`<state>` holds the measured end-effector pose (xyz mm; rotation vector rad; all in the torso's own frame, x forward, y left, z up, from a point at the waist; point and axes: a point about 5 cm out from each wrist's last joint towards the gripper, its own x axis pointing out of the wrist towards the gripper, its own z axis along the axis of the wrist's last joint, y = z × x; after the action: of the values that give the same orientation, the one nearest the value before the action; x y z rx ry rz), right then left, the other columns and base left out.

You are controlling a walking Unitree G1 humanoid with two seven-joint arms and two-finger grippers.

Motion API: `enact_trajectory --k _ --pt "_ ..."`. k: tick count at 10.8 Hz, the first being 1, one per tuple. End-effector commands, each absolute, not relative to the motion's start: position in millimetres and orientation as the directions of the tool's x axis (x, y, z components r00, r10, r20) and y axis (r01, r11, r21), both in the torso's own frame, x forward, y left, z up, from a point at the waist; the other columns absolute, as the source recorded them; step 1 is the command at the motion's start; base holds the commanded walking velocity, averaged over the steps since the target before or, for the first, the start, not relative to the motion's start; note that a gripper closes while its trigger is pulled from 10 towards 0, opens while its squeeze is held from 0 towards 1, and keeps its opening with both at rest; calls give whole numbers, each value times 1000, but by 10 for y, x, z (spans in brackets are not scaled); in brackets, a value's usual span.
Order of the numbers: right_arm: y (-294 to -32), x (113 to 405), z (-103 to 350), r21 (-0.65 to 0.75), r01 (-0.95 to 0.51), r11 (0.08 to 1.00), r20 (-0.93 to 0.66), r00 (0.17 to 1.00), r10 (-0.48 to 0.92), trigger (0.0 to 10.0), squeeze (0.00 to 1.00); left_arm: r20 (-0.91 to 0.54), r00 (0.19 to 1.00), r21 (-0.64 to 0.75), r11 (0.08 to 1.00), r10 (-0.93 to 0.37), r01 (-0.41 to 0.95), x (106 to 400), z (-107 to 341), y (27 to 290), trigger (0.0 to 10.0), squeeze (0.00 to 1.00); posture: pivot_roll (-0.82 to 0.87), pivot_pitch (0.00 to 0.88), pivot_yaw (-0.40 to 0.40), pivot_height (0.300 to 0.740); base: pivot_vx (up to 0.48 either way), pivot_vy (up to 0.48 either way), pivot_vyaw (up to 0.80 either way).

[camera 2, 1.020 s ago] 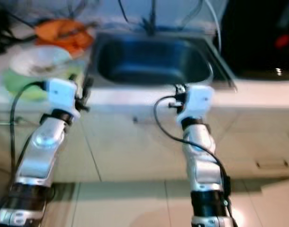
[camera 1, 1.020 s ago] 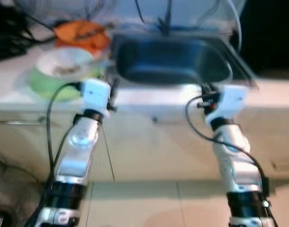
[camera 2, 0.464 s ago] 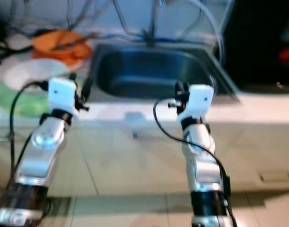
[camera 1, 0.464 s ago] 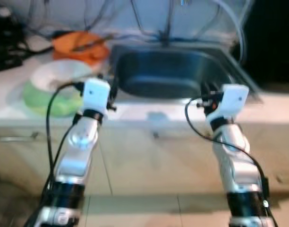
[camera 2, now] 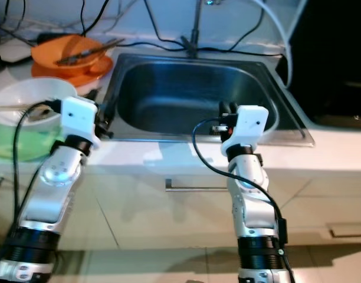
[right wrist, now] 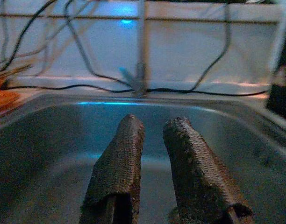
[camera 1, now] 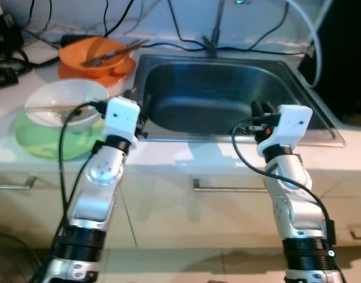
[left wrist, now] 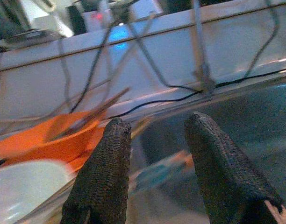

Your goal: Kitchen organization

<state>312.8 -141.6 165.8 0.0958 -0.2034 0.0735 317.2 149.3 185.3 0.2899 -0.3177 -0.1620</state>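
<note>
Over the last second your view has steadied and closed on the table (camera 1: 168,154), so both empty hands, left hand (camera 1: 138,112) parted and right hand (camera 1: 260,109) narrowly parted, now overhang the sink (camera 1: 227,100), with the stacked bowls (camera 1: 65,109) at 10 o'clock awaiting sorting.

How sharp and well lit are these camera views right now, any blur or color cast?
Head views: fairly sharp, dim, the sink basin dark bluish, the orange bowl and white bowl clear. Left wrist view: soft, the background cables smeared, the left gripper fingers in focus. Right wrist view: blue cast, blurred background behind the right gripper.
</note>
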Motion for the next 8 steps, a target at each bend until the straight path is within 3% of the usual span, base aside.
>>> enact_trajectory --k 1,4,5,6,8 --pt "-1388 3135 1704 98 -96 991 220 973 72 10000 0 309 922 331 935 -234 127 3131 1923 1477 10000 0 -44 55 -50 740 0 0 0" --pt "-1387 3136 1711 109 -94 990 226 972 68 10000 0 348 818 576 793 -457 198 3030 2222 1218 10000 0 -36 57 -54 740 0 0 0" --pt "-1378 3136 1708 111 -96 989 226 972 69 10000 0 336 792 638 741 -510 207 3006 2250 1143 10000 545 -37 57 -54 740 0 0 0" --pt "-1372 3136 1704 114 -96 989 224 972 69 10000 0 287 763 722 654 -579 225 2981 2212 1057 10000 1000 -37 56 -52 740 0 0 0" --pt "-1386 3136 1696 120 -89 989 220 974 61 10000 0 127 795 836 495 -593 236 3009 1980 1094 10000 1000 -38 56 -51 740 0 0 0"
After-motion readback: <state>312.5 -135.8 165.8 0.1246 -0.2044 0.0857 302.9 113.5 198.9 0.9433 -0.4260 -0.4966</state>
